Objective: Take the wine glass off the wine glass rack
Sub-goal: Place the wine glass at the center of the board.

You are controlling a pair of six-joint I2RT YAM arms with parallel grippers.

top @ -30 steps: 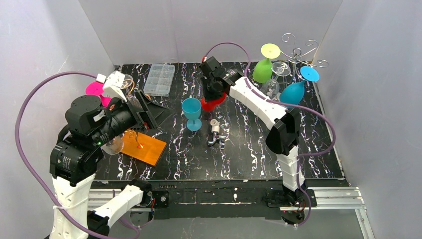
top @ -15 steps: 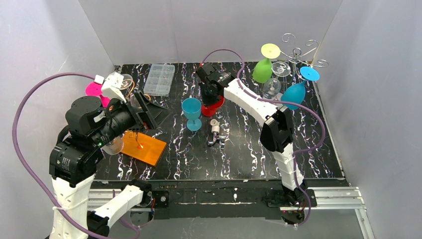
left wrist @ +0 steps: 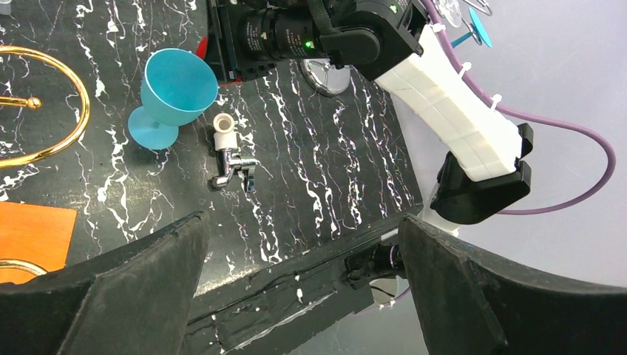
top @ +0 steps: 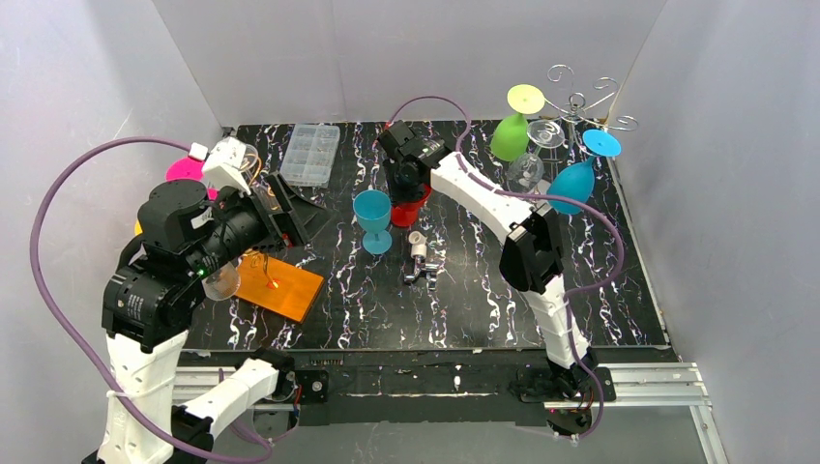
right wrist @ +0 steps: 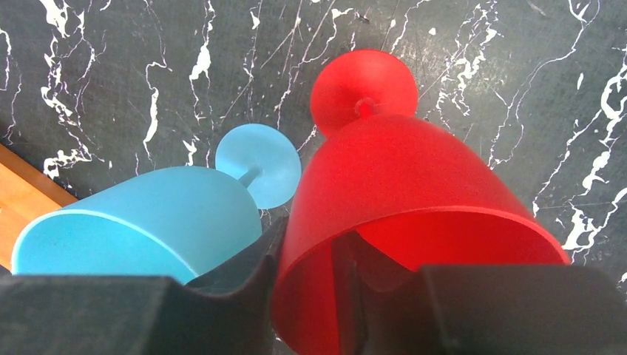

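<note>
My right hand sits over the red glass, which is tilted, not yet upright, near the middle of the top view, just beside a blue glass. The fingers are narrowly parted astride the red rim, and I cannot tell whether they grip it. The rack is at upper right, with a green glass, a teal glass and a clear glass hanging upside down from it. My left hand is spread wide at the left, holding nothing.

Left arm raised, left pincer spread wide, right arm outstretched, right pincer slightly parted.
</note>
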